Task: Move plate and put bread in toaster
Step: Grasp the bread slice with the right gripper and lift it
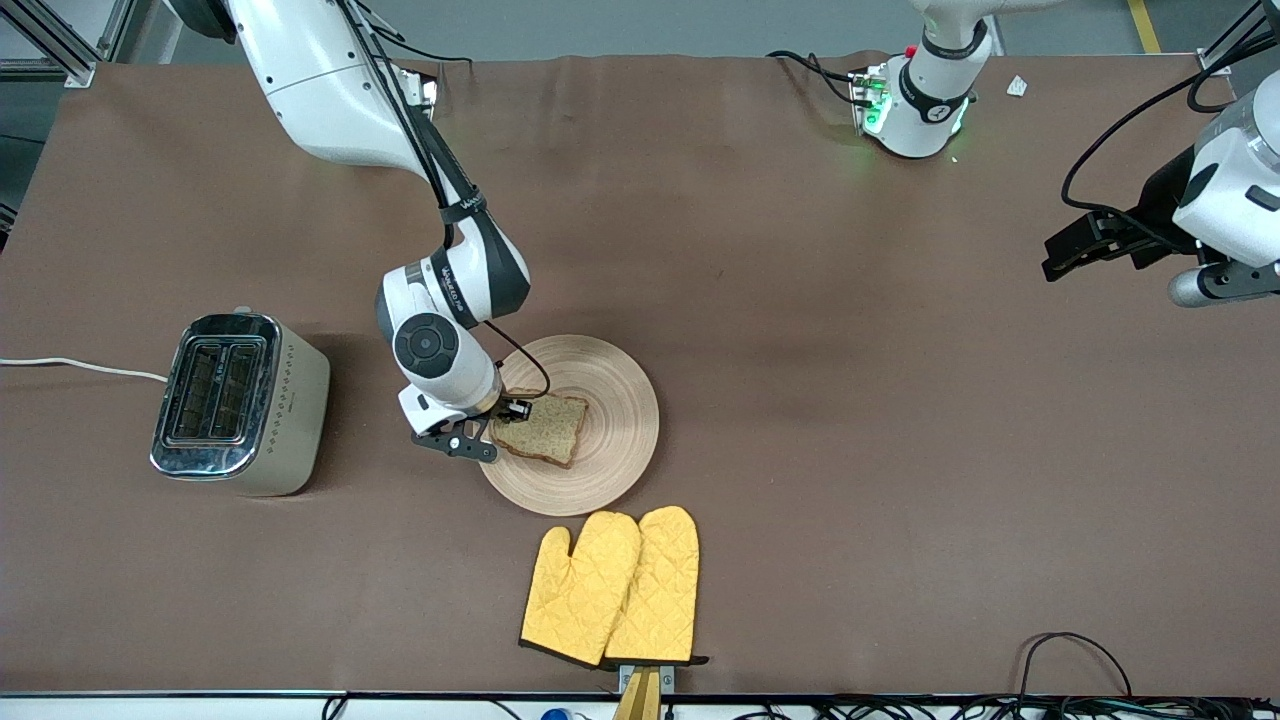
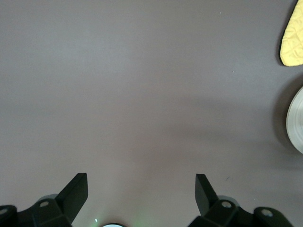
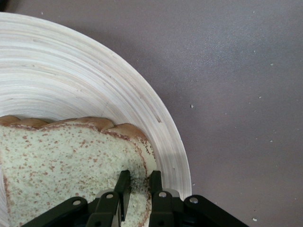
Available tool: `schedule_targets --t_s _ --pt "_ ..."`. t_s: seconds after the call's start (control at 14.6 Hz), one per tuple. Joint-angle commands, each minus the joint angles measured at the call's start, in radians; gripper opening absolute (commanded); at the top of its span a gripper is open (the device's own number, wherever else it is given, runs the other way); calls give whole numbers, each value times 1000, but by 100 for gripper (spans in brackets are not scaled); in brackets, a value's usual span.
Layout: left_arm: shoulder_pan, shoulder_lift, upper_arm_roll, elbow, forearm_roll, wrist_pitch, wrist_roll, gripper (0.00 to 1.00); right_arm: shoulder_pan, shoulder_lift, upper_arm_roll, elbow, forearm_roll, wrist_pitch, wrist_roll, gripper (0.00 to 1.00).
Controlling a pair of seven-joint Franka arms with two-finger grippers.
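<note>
The pale wooden plate (image 1: 610,400) lies mid-table, and its rim also shows in the right wrist view (image 3: 71,71). The brown bread (image 1: 545,425) slice is on it, toward the toaster's side. My right gripper (image 1: 497,428) is low over the plate's edge. In the right wrist view this gripper (image 3: 140,177) has its fingers pinched on the crust edge of the bread (image 3: 61,161). The cream toaster (image 1: 240,405) stands beside the plate, toward the right arm's end of the table, with both slots empty. My left gripper (image 1: 1070,248) waits open and empty, high over bare table (image 2: 141,182).
A pair of yellow oven mitts (image 1: 612,588) lies just nearer the front camera than the plate. One mitt tip (image 2: 293,38) and the plate rim (image 2: 296,120) show in the left wrist view. The toaster's white cord (image 1: 80,367) runs off the table's edge.
</note>
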Motion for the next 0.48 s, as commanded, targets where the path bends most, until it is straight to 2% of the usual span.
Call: schedule_targets --t_s 0.0,0.27,0.41 --pt "-2 2 -3 18 18 -15 25 100 9 14 -6 8 3 5 16 5" --pt "-2 0 -6 18 20 -17 14 100 10 10 -7 14 -7 -5 2 1" --pt "-1 -4 -5 18 20 -17 14 100 12 -1 -13 43 -17 -71 2 0"
